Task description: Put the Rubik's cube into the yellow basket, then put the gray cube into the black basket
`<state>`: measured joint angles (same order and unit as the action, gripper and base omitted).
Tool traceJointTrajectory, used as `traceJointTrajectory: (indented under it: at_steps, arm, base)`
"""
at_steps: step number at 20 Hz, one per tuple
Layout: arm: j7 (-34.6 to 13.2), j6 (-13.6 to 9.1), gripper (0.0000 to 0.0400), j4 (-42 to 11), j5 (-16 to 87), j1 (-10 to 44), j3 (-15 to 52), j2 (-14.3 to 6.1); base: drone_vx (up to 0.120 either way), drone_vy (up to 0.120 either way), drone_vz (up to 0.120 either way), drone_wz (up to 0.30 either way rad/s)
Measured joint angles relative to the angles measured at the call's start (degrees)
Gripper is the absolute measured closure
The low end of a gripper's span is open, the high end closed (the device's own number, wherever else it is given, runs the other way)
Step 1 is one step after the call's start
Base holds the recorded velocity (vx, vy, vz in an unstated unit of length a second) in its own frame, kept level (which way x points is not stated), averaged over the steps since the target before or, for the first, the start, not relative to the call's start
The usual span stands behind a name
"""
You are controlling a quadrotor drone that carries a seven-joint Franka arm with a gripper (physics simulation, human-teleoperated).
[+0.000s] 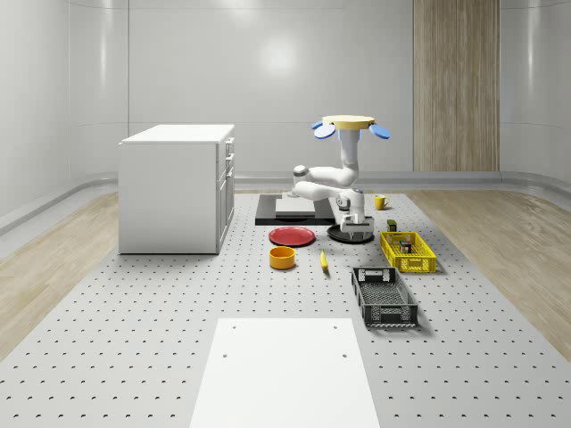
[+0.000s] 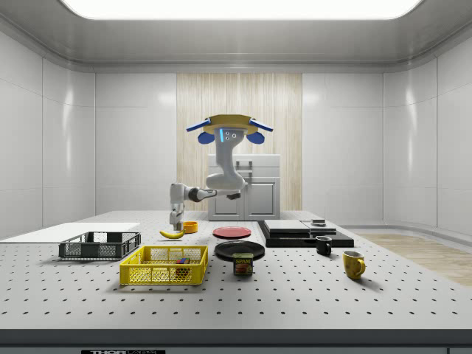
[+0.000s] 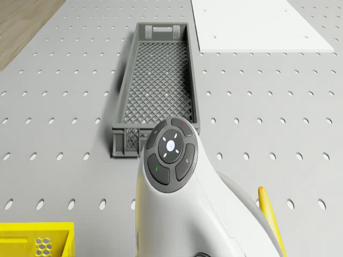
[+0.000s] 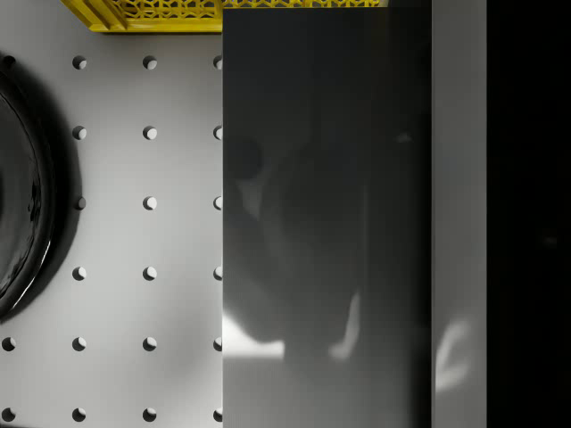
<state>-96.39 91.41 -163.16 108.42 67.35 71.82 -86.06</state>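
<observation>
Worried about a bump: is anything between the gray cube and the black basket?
Nothing visible. The drone hovers, gripper low by the gray cube beside the black plate; bare table leads to the black basket, with the yellow basket and banana flanking the route.

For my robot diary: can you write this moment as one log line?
drone: hovering above table | pincer: low, holding gray cube | yellow basket: Rubik's cube inside | black basket: empty

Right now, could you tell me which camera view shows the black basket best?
The drone view: the black basket lies full length below the camera, so its mesh floor and walls show, with nothing inside. The whole-scene view shows it smaller, in front of the yellow basket. The side view shows its long wall, end walls and open top.
</observation>
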Motion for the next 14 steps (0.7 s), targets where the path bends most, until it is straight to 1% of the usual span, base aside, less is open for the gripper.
traceJointTrajectory:
  at_steps: [6, 9, 14]
  arm:
    - [-0.03, 0.09, 0.015, 0.0, -0.09, 0.04, 0.06, -0.12]
    - [-0.05, 0.14, 0.015, 0.0, -0.12, 0.05, 0.08, -0.17]
    - [-0.07, 0.23, 0.015, 0.0, -0.16, 0.08, 0.1, -0.26]
  base:
    - [0.007, 0.12, 0.0, 0.0]
    - [0.12, 0.107, 0.0, 0.0]
    - [0.12, 0.0, 0.0, 0.0]
